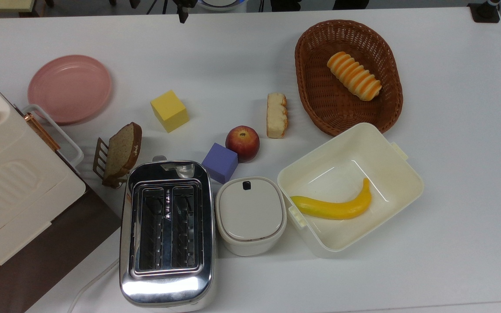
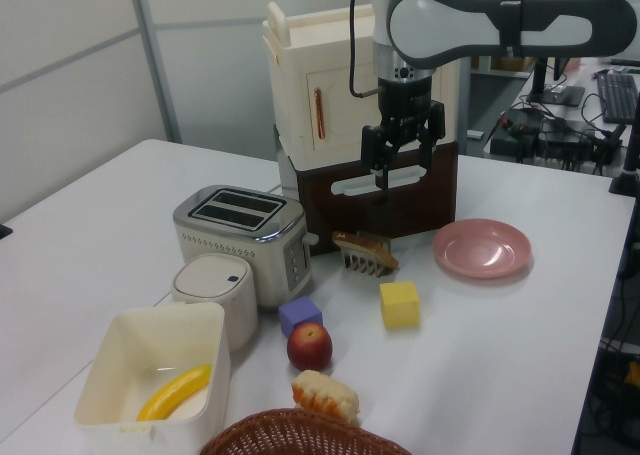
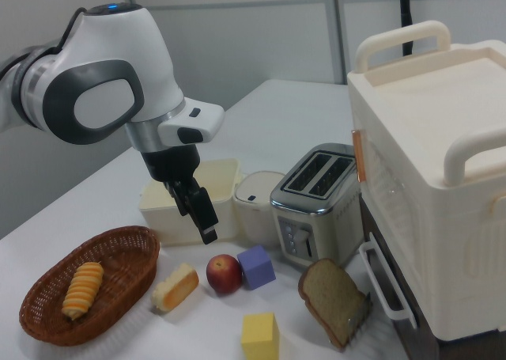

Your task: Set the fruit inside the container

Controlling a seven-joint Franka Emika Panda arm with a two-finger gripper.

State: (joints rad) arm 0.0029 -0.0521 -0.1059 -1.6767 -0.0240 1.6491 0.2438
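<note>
The yellow banana [image 1: 333,208] lies inside the cream-white tub [image 1: 408,173], curving along its floor; in the left view the banana [image 2: 175,393] rests in the tub [image 2: 150,313] at the near left. My gripper [image 2: 402,161] hangs high above the table's far side, in front of the cream cabinet and far from the tub. It is open and holds nothing. In the right view the gripper [image 3: 199,214] points down in front of the tub [image 3: 162,206], well above the table.
A red apple [image 1: 242,143], purple cube [image 1: 220,162], yellow cube [image 1: 169,110] and bread piece [image 1: 276,114] lie mid-table. A wicker basket [image 1: 309,98] holds a roll. A lidded pot [image 1: 250,215] stands in the top view's middle; toaster [image 1: 165,234], toast rack [image 1: 120,152], pink plate [image 1: 69,88] and cabinet [image 1: 7,187] stand on the top view's left.
</note>
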